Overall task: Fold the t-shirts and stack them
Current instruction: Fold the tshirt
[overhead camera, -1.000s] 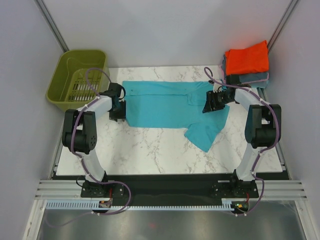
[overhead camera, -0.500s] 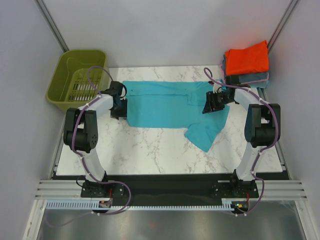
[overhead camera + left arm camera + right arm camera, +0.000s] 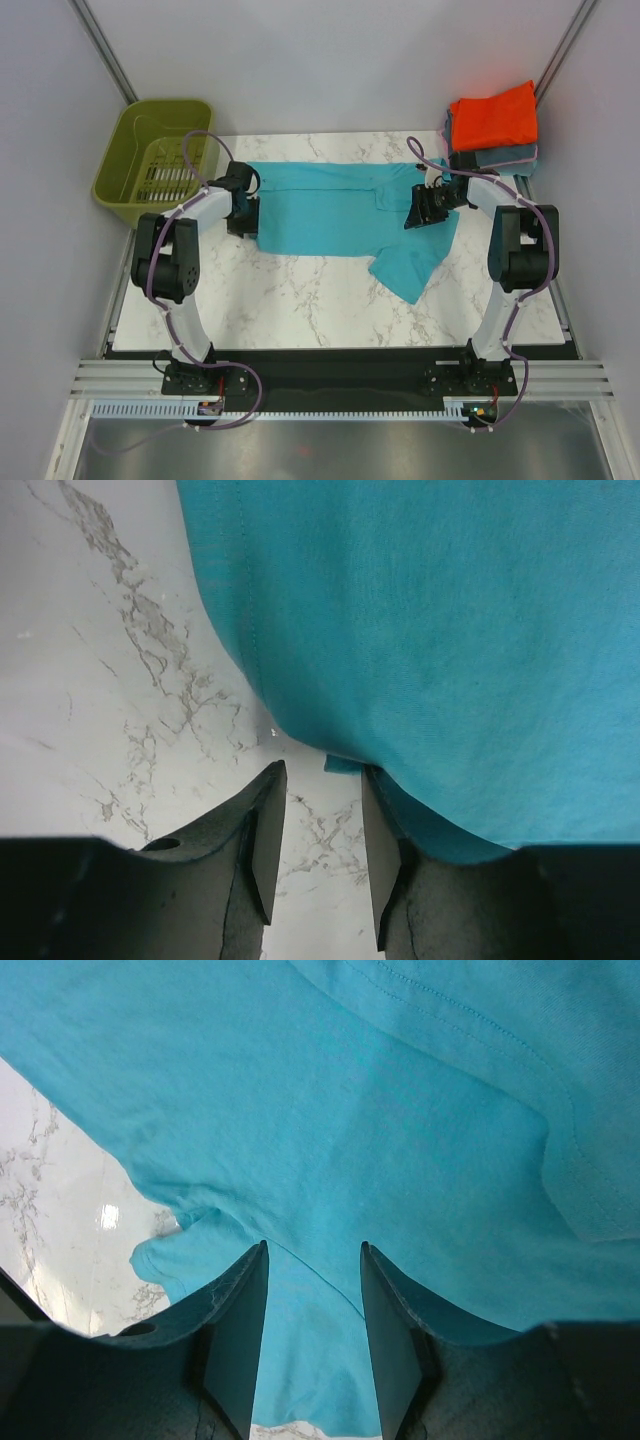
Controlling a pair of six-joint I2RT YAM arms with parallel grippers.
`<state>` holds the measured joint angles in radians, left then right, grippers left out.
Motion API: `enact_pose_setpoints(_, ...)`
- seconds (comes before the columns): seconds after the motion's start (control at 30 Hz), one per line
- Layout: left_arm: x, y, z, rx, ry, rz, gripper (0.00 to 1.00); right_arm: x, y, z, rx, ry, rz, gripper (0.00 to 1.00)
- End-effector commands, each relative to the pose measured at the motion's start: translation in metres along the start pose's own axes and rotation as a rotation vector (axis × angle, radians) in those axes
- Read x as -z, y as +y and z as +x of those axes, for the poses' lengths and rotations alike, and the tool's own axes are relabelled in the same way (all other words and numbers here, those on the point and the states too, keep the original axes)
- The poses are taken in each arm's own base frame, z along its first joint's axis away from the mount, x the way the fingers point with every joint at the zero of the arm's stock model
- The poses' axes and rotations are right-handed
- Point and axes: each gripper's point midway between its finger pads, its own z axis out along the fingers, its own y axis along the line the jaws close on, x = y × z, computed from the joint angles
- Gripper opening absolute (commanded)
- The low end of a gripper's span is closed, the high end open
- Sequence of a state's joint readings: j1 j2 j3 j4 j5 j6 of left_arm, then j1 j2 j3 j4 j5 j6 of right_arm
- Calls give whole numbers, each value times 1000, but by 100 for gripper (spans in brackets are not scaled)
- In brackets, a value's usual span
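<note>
The teal t-shirt (image 3: 330, 210) lies spread out on the far half of the white marble table (image 3: 300, 300), its long side running left to right. The cloth is mostly flat and smooth. A doubled layer runs along its far edge, and one flap trails off toward the near right, ending in a blunt point. The left wrist view shows a line of stitching just inside the edge of the cloth, and the right wrist view shows a curved double-stitched seam. The left gripper (image 3: 322, 780) sits low at the shirt's left edge with its jaws a moderate way apart. Bare marble shows in the gap, and only a small tip of the hem reaches in beside the right finger (image 3: 385, 870), so nothing is clamped. The right gripper (image 3: 313, 1260) is down on the right part of the shirt, its jaws parted by a similar gap. Teal cloth fills that gap but is not pinched. In the far right corner, a folded orange-red t-shirt (image 3: 492, 115) rests on a folded grey-blue t-shirt (image 3: 505, 156). An olive-green basket (image 3: 112, 160) stands off the far left corner.
</note>
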<state>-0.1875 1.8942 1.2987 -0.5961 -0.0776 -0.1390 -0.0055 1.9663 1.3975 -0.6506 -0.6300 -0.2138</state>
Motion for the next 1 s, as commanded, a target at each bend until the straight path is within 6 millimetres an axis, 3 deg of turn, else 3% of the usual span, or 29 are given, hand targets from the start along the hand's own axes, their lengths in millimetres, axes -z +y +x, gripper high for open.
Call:
enact_pose_setpoints(0.0, 0, 2, -11, -29, -30, -16, 43, 7, 6, -11, 39, -35, -12, 50)
enact_pose_setpoints(0.27, -4, 0, -5, -33, -13, -4, 28, 5, 4, -13, 30, -40, -14, 49)
enact_pose_setpoints(0.7, -12, -4, 6, -40, 26, 20, 31, 5, 4, -14, 34, -39, -9, 49)
enact_pose_setpoints(0.97, -11, -7, 7, -49, 30, 40, 13, 5, 5, -11, 31, -36, -10, 48)
